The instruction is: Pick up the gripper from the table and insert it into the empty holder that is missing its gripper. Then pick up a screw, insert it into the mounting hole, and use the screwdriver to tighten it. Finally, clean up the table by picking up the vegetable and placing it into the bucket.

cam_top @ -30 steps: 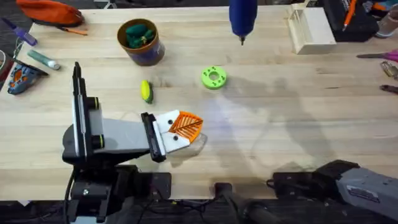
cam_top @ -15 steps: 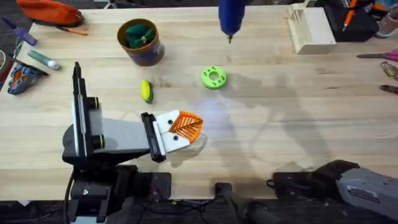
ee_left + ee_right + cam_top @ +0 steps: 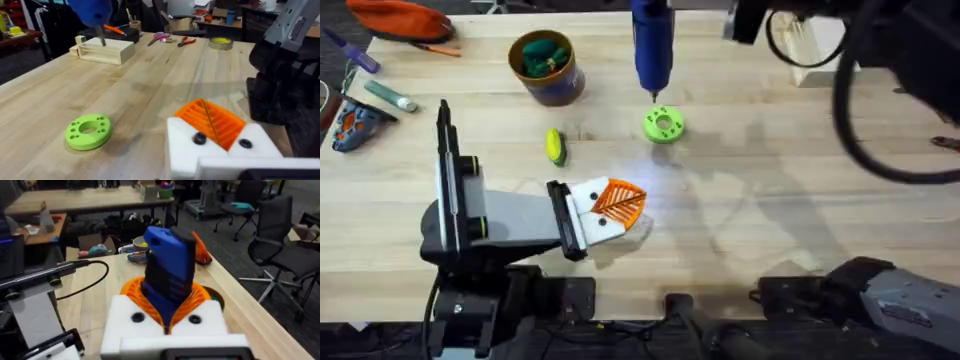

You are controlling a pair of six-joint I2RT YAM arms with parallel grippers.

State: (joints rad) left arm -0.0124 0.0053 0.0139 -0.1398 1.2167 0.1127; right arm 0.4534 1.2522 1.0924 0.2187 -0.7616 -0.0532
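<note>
Two orange pads (image 3: 200, 297) of the right end effector (image 3: 167, 312) clamp the screwdriver (image 3: 170, 265).

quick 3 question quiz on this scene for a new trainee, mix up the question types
1. True or false: the right gripper holds the screwdriver.
2. What lies nearest under the screwdriver's tip: A) the vegetable B) the green disc C) the bucket?
3. Fill in: the vegetable lies on the ____.

Key: 1 true. 2 B. 3 table.
</note>
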